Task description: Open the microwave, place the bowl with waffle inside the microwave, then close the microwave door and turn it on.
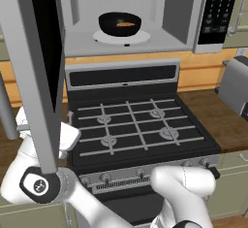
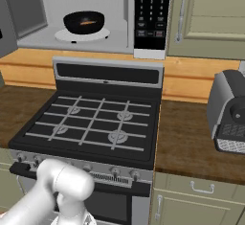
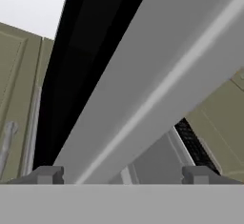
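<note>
One big microwave hangs above the black gas stove, its white inside open to the room. Its keypad panel sits on the right side, dark with small buttons. The microwave door is swung wide out to the left, its silver edge running down toward the robot's white arm, which reaches up beside the door's lower end. From the hand view the door's silver frame runs as a broad slanted band right in front of the hand, with the black glass alongside it. The fingers stand well apart, one tip on each side of that band's lower end, and nothing is gripped between them; I cannot tell whether they touch the door.

Inside the microwave, the black bowl sits on the round white turntable, about in the middle of the cavity. The waffle lies in the bowl, a small orange-brown disc.

Wooden worktop flanks the stove on both sides, and a grey coffee machine stands on it at the right, well apart from the stove.
</note>
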You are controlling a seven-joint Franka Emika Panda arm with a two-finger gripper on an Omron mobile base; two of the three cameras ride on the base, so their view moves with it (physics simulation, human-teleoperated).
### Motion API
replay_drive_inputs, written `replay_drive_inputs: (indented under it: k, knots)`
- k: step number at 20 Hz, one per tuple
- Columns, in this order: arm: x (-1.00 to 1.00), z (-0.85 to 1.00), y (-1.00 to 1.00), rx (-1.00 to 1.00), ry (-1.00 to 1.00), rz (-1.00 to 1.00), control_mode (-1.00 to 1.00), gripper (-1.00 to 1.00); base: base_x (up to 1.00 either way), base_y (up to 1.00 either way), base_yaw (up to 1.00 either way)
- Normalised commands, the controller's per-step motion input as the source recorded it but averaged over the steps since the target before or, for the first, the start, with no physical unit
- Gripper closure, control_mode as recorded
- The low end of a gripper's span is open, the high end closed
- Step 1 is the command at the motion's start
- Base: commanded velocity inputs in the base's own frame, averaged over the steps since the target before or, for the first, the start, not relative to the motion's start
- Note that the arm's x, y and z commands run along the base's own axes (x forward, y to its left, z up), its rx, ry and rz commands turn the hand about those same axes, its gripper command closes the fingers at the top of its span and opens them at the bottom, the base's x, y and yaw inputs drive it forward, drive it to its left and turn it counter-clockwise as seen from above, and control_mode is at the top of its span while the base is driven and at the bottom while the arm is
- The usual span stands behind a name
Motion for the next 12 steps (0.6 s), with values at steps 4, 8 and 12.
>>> replay_drive_inputs:
  k: [4,8,12]
  knots:
    - [-0.03,0.29,0.0,0.0,-0.15,0.0,-1.0,-1.0,0.0,0.0,0.0]
    - [-0.01,0.2,-0.29,0.09,-0.2,-0.01,-1.0,-1.0,0.0,0.0,0.0]
    - [0.0,0.15,-0.66,0.2,-0.2,0.0,-1.0,-1.0,0.0,0.0,0.0]
